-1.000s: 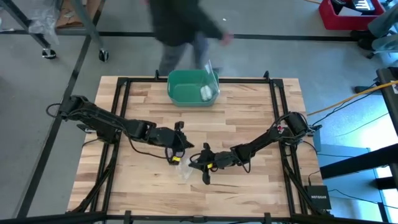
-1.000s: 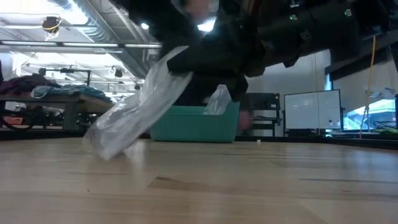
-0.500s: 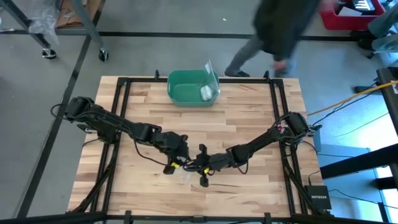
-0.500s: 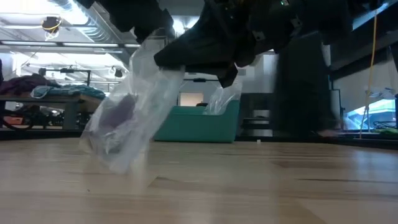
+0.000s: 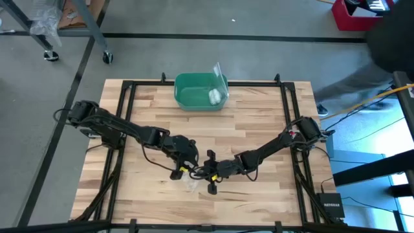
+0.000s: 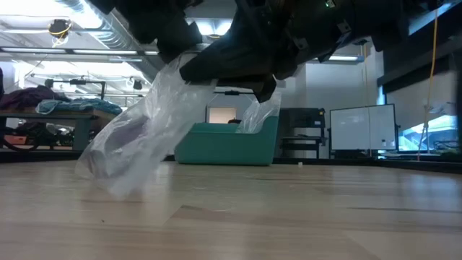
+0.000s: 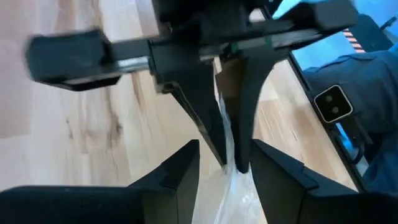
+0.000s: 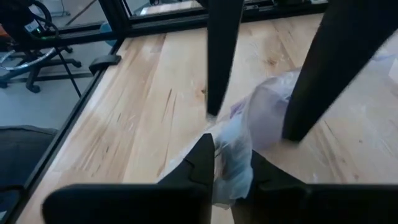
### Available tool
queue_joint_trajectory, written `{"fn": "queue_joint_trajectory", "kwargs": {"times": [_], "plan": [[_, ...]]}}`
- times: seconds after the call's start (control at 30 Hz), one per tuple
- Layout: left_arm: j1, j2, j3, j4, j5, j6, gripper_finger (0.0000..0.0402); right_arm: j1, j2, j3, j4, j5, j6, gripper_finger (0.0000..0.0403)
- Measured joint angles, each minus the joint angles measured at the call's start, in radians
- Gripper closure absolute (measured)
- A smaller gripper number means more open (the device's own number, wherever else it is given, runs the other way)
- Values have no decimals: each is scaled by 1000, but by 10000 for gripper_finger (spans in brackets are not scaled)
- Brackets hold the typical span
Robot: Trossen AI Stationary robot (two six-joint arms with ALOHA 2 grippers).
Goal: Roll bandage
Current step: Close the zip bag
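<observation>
The purple bandage [image 8: 268, 99] sits inside a clear plastic bag [image 6: 137, 144], near the table's middle front [image 5: 189, 182]. My right gripper [image 8: 231, 152] is shut on the bag's top. My left gripper [image 7: 225, 148] is open. Its two fingers [image 8: 219, 56] stand on either side of the bag just beyond the right gripper's fingers; whether they touch the film I cannot tell. In the high view the two grippers meet head-on, the left [image 5: 183, 169] and the right [image 5: 208, 173]. My right gripper pinches the bag's gathered upper film [image 8: 235, 163] between its two fingers. The fingers come from the table's right side, slanting a little down. The bag hangs slack below them with the bandage in its lower part [image 6: 115, 148], its bottom down near the tabletop.
A green bin [image 5: 187, 97] stands at the far edge, holding a small white roll [image 5: 213, 97] and a clear bag. A black frame [image 5: 129, 84] runs round the table. A person [image 5: 391, 32] is beyond the far right corner.
My left gripper has opened and let go of the bag, sinking a little toward the near edge and turning. The bag has sagged lower and hangs from my right gripper alone. A person has walked along the far side from left to right.
</observation>
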Motion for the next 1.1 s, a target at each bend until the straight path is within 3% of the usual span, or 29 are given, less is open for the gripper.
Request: {"fn": "queue_joint_trajectory", "kwargs": {"times": [0.2, 0.33, 0.47, 0.7, 0.8, 0.97, 1.1], "plan": [[-8, 50, 0, 37, 0, 9, 274, -1, 0, 0, 10, 0, 0, 383], [-8, 58, 0, 50, -13, 33, 314, -1, 0, 0, 3, -1, 1, 389], [-8, 35, 0, 46, -42, 59, 386, 1, 0, 0, 8, 1, 3, 367], [-35, 32, 0, 52, -132, 37, 399, -10, -12, -1, -8, -11, 2, 325], [-51, 18, 7, 48, -148, 21, 398, -13, -76, -3, -97, -24, -3, 300], [-86, 4, 7, 30, -218, 18, 400, 5, -276, 0, -418, -33, 11, 250], [-100, -4, 7, 48, -277, 16, 401, 50, -386, -17, -547, 28, 27, 233]]}}
